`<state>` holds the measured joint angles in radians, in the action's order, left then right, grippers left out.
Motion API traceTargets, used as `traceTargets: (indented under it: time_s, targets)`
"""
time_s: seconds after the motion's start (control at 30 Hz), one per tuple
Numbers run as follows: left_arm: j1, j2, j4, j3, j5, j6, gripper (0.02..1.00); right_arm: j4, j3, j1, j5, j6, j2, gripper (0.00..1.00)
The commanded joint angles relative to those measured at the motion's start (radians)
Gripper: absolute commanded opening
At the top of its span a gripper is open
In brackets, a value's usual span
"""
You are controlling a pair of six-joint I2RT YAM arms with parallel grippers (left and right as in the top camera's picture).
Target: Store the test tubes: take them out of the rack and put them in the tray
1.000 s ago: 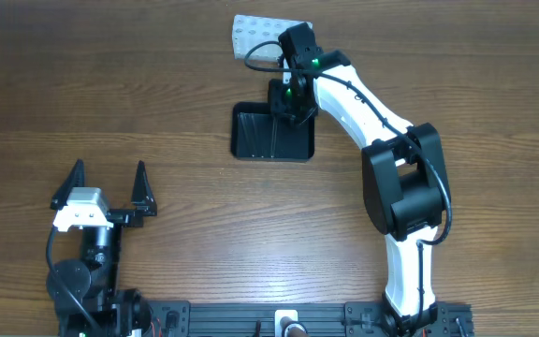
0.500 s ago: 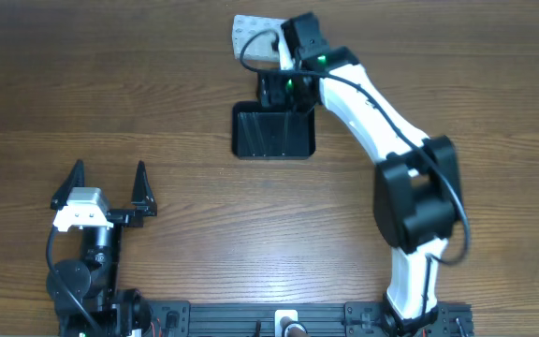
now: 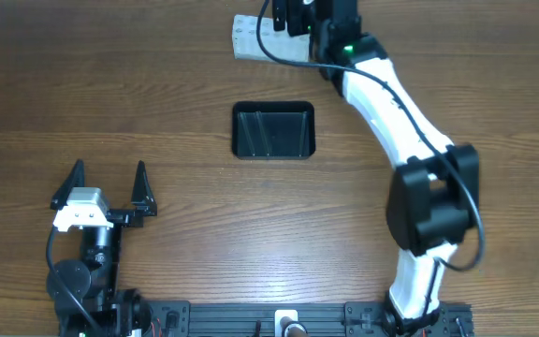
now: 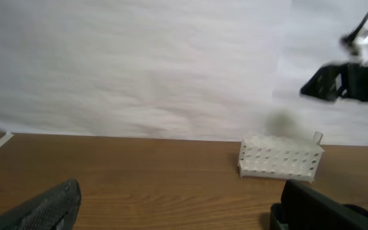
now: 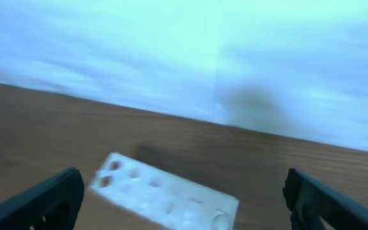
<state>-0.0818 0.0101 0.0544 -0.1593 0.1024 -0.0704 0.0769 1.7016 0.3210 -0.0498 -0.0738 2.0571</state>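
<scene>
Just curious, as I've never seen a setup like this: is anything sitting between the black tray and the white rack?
No. In the top view, only bare wooden table lies between the tray and the rack.

Matt wood-grain table [image 3: 157, 103], glossy black plastic tray [image 3: 272, 131].

We see even, bright light on the table [image 3: 157, 94]; a soft shadow smudges the wall [image 4: 139, 64] behind the rack [image 4: 278, 160].
</scene>
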Motion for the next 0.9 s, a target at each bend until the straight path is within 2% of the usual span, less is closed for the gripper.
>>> traceTargets:
  time_s: [0.03, 0.3, 0.5, 0.63, 0.9]
  targets:
    - [-0.005, -0.007, -0.005, 0.007, 0.014, 0.014, 0.998, -0.053, -0.006, 0.006, -0.126, 0.021, 0.077, 0.993]
    - [-0.005, -0.007, -0.005, 0.007, 0.014, 0.014, 0.998, -0.144, -0.006, -0.007, -0.161, 0.019, 0.156, 0.991]
    - [-0.005, -0.007, -0.005, 0.007, 0.014, 0.014, 0.998, -0.171, -0.006, -0.015, -0.162, 0.019, 0.202, 0.941]
    - [-0.005, -0.007, -0.005, 0.007, 0.014, 0.014, 0.998, -0.166, -0.006, -0.015, -0.162, 0.019, 0.220, 0.882]
    - [-0.005, -0.007, -0.005, 0.007, 0.014, 0.014, 0.998, -0.147, -0.006, -0.021, -0.169, -0.011, 0.220, 0.680]
